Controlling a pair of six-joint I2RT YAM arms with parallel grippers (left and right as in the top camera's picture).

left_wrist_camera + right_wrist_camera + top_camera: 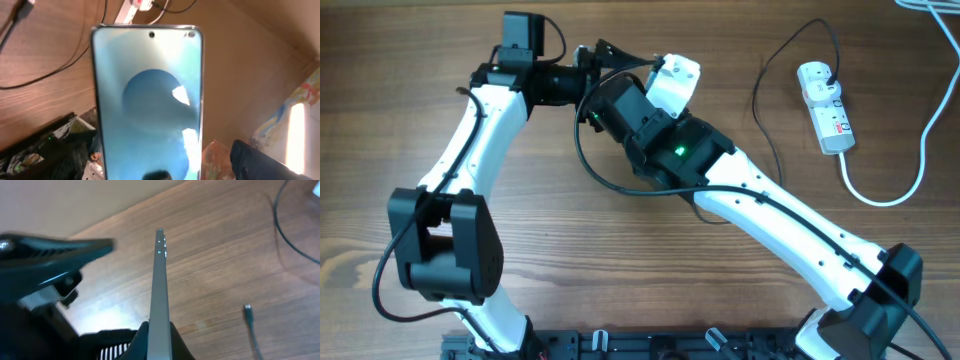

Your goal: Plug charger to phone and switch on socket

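Observation:
The phone (677,78) is held off the table at the upper middle. In the left wrist view its turquoise screen (150,100) fills the middle of the frame. In the right wrist view it shows edge-on (159,275), with my right gripper (160,332) shut on its near end. My left gripper (588,72) is beside the phone and open; its right finger (255,160) stands apart from the phone's edge. The charger's thin black cable (760,100) runs from the socket (826,106), a white power strip at the right. Its small plug (247,310) lies loose on the table.
A thick white cord (910,170) loops from the power strip to the table's right edge. The power strip's end shows at the top of the left wrist view (134,6). The two arms cross close together at the upper middle. The table is brown wood (620,260).

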